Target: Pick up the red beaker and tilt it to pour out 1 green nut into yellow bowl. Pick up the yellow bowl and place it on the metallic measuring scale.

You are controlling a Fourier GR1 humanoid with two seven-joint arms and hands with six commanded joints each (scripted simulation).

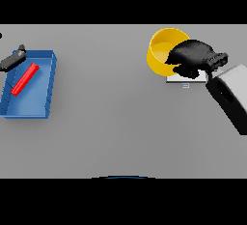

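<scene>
At two o'clock on the surface [120,132], the right hand [192,57] is gripping the yellow bowl [160,50] above the scale [185,79].

Showing on the table [120,122]: one yellow bowl [159,50], one blue tray [46,81], one red beaker [24,79], one scale [185,79].

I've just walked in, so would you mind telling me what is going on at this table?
The right robot hand is curled over the rim of the yellow bowl at the far right of the table. The bowl is at the scale, whose edge shows just below the hand; whether it rests on it cannot be seen. At the far left, a red beaker lies in a blue tray, with the left robot hand at the tray's far corner.
</scene>
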